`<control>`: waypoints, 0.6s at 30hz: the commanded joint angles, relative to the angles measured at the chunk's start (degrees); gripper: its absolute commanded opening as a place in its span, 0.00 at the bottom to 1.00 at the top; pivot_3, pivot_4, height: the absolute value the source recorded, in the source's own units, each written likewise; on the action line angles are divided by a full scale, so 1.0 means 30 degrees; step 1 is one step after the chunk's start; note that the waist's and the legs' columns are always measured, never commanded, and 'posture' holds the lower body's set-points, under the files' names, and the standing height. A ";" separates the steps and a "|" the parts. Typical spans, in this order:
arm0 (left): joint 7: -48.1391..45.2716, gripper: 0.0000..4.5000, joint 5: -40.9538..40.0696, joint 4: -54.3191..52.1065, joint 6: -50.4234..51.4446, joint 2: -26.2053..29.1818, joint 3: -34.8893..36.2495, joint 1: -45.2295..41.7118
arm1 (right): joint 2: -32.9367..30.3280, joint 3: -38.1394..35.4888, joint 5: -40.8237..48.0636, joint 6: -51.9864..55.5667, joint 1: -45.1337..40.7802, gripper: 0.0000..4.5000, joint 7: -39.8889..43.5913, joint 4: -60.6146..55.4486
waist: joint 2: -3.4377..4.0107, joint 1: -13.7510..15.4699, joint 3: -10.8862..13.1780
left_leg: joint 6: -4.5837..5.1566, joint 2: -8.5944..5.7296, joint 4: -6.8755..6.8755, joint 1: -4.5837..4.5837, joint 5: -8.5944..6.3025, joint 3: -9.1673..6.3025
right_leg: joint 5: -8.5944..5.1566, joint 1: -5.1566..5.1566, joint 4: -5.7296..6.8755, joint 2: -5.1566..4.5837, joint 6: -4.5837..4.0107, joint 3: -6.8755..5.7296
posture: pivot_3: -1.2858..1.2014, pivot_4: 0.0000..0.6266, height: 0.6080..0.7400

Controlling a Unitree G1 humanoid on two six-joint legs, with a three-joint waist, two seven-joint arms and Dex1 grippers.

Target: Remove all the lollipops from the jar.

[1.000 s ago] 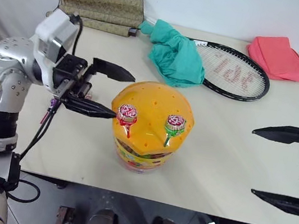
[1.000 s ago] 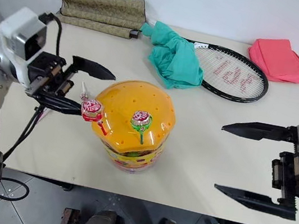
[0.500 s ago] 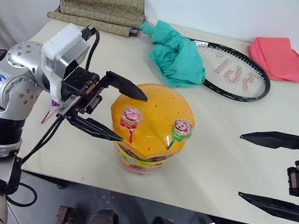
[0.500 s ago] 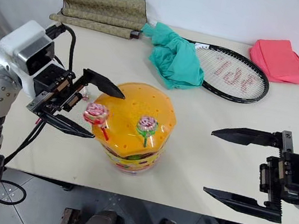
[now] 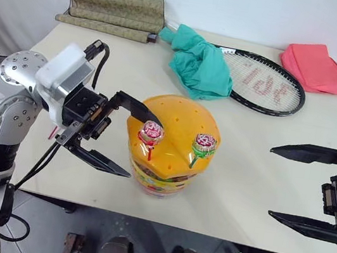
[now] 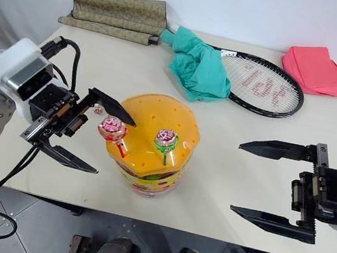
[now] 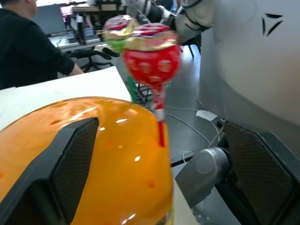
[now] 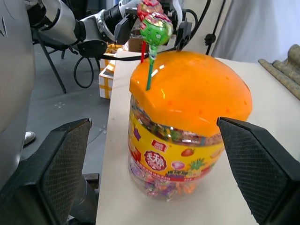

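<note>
Lollipops stand upright on the jar (image 5: 165, 158), their thin sticks pushed into the small holes that dot its big orange domed lid; two are planted there, a red-swirl one (image 5: 151, 133) nearer the left arm and a green-pink one (image 5: 203, 143) beside it, both on the near slope of the dome; a small wrapped candy (image 6: 97, 109) seems to lie on the counter (image 5: 244, 177) behind the left arm, though it is too small to be sure; the holes look made to hold each stick snugly, so each probably needs a straight pull along its stick.

The jar sits near the counter's front edge, between the two arms; its body is squat, round, clear plastic with a bright printed fruit band, and loose sweets show through the wall; the lid is glossy and catches highlights; the wrappers are shiny and crinkled.

The left gripper (image 5: 122, 135) has its jaws spread wide, just beside the red-swirl lollipop, the upper black finger almost over the candy head and the lower one well below it; nothing is pinched; I judge it is lining up for that one; the right gripper (image 5: 303, 185) waits well apart on the other side, jaws spread and empty, aimed at the jar.

Behind lie a crumpled teal cloth (image 5: 197, 64), a racket (image 5: 265, 84), a folded pink cloth (image 5: 313, 65) and a woven olive mat (image 5: 113, 8).
</note>
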 commanded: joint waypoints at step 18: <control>0.1421 0.01 -0.1139 -0.0018 0.0509 -0.1729 0.0899 -0.0744 | -0.0160 0.0205 0.0871 -0.0091 -0.1802 1.00 0.0314 0.0610 | 0.0011 -0.0142 0.0006 | -0.0011 0.0008 -0.0005 -0.0005 -0.0007 -0.0142 | 0.0001 0.0040 -0.0044 0.0027 0.0002 -0.0012 | 0.52 0.24 1.00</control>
